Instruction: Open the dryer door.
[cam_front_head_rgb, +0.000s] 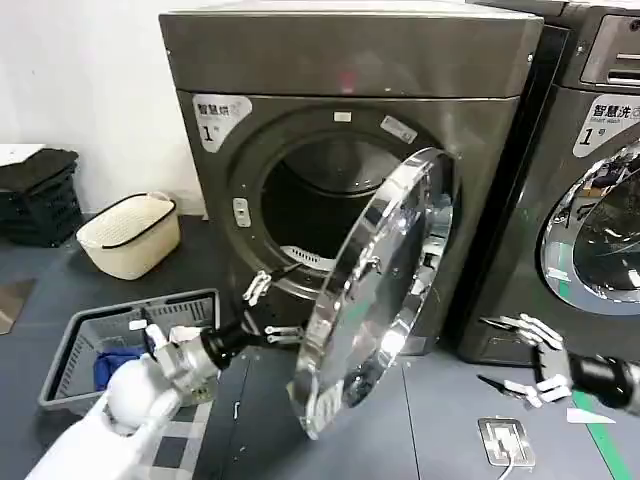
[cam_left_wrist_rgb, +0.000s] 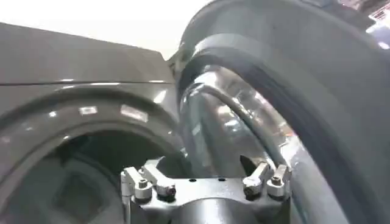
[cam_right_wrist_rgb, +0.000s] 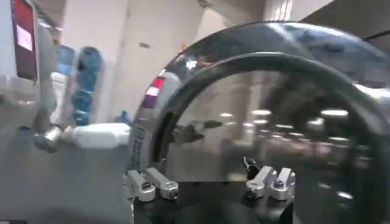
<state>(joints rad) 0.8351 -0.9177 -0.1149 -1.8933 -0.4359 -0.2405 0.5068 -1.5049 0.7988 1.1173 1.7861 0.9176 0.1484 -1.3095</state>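
Left gripper lower centre of frame, jaws released, spread beside inner edge of dryer door. Door half swung, centre frame, hinged right on dryer. Likely rigid, heavy, chrome rim slick; push inner rim. Right gripper lower right, jaws apart, moving.

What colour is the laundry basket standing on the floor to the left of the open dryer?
The laundry basket is cream with a dark rim, seen best in the head view.
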